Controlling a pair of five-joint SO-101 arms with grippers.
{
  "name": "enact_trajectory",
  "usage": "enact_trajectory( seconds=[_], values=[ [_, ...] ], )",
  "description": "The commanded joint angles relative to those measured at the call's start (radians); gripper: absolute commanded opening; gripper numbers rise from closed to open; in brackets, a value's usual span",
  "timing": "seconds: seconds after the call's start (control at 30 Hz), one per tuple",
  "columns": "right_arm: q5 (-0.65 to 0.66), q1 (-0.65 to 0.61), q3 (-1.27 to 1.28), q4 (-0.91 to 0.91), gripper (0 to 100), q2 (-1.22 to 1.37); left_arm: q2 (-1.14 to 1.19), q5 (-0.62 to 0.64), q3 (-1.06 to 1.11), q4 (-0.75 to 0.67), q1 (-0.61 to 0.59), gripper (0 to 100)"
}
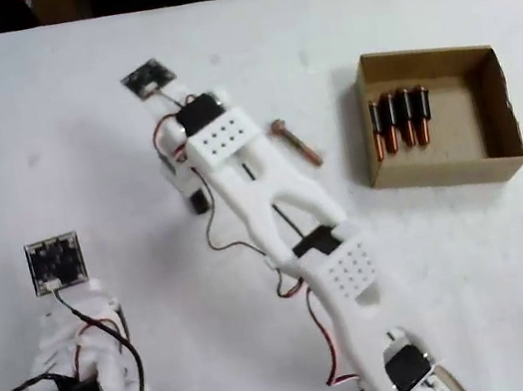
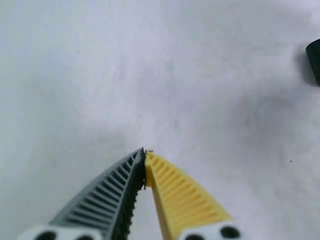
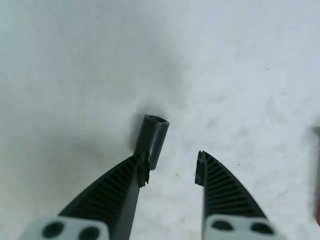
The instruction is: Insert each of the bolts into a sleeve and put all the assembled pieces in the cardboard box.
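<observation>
A white table (image 1: 75,117) seen from above carries two white robot arms, which come in from its near edge. The left arm (image 1: 83,389) sits folded at the near left corner. The right arm (image 1: 271,194) stretches from the near edge to the middle of the table.

Near the right edge stands an open brown cardboard box (image 1: 489,105). Four assembled pieces (image 1: 400,120), copper-coloured bolts with black sleeves over them, lie side by side on its floor. They rest close to the box wall that faces the middle of the table.

One loose copper-coloured metal bolt (image 1: 295,142) lies on the table between the right arm's wrist and the box, apart from both.

A short black cylindrical sleeve (image 3: 152,137) lies on the table under the right arm's wrist, with its hollow end pointing away from the claw. From above it shows as a dark shape (image 1: 199,202) beside the arm.

The right gripper (image 3: 171,167) has two black ribbed fingers and is released, its fingers spread wide with bare table between them. The sleeve's near end touches the inner side of one fingertip (image 3: 141,170). The other finger stands apart from the sleeve, so nothing is grasped.

The left gripper (image 2: 144,155) has one grey and one yellow ribbed finger. It is clenched, tips meeting, with nothing between them, over bare table. In its wrist view a dark object (image 2: 314,60) lies well away from it.
</observation>
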Motion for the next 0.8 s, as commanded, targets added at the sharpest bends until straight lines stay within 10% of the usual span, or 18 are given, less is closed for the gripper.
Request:
enact_trajectory(
  seconds=[0.0, 0.77],
  values=[
    [-0.021, -0.019, -0.118, 0.022, 12.7, -0.004, -0.012, -0.003, -0.052, 0.006, -0.007, 2],
    [-0.097, -0.093, -0.206, 0.039, 12.7, 0.107, -0.012, -0.003, -0.048, 0.005, -0.002, 2]
  ],
)
